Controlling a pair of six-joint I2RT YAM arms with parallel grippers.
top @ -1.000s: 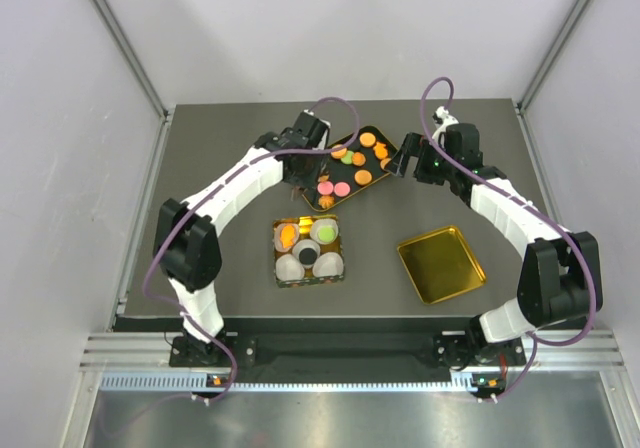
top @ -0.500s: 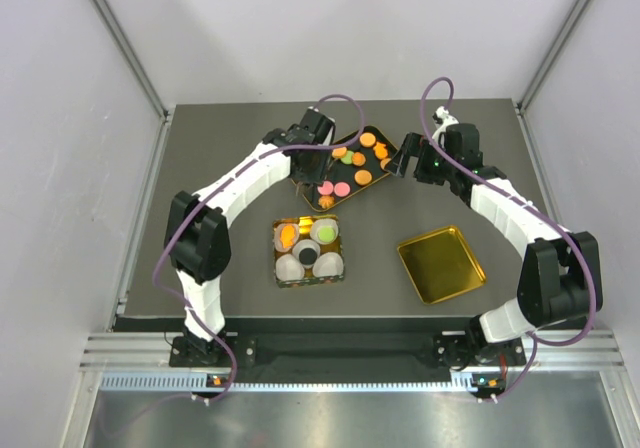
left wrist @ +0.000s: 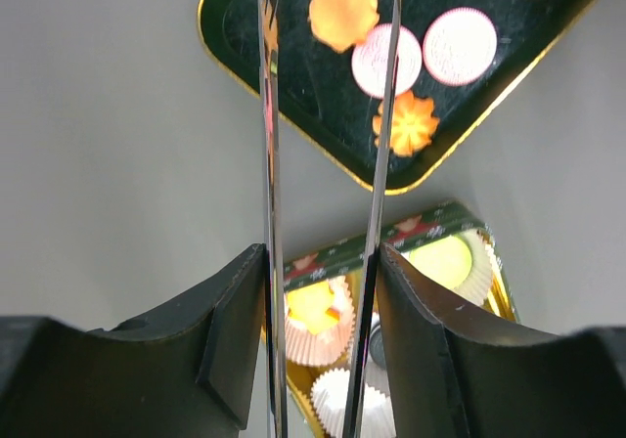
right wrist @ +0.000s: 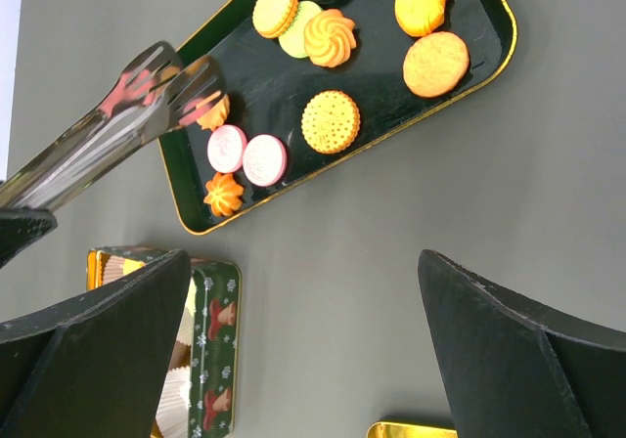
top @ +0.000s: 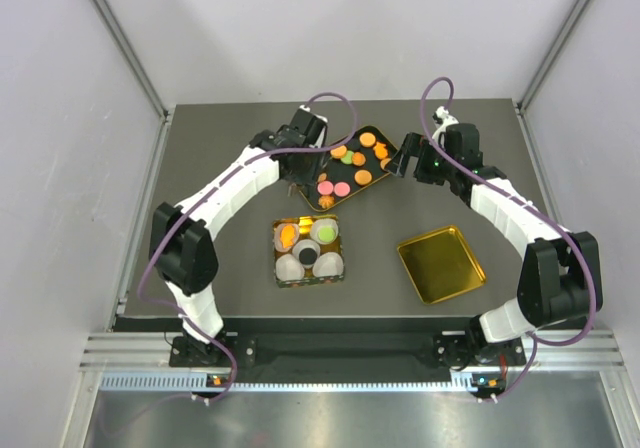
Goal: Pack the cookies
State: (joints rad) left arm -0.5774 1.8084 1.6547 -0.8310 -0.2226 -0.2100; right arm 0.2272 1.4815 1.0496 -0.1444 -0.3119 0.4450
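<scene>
The cookies (top: pixel 345 173), orange, pink and green discs, lie on a black tray (top: pixel 378 168). My left gripper (top: pixel 296 168) is shut on metal tongs (left wrist: pixel 266 115). The two tong blades are apart and empty over the tray's left end (left wrist: pixel 293 76), with an orange cookie (left wrist: pixel 343 12) showing between them. The tongs also show in the right wrist view (right wrist: pixel 117 130), above the tray (right wrist: pixel 284 96). My right gripper (top: pixel 400 163) is open and empty beside the tray's right end; in its own view (right wrist: pixel 303 262) it hangs over bare table.
A green Christmas tin (top: pixel 308 219) with white paper cups sits in front of the tray. Its cups hold an orange, a green and a dark cookie. It shows in both wrist views (left wrist: pixel 391 238) (right wrist: pixel 215 340). A gold lid (top: pixel 440 263) lies at the front right.
My left arm swung a little to the right and back again. The tongs stay over the tray's left end. The right arm has not moved.
</scene>
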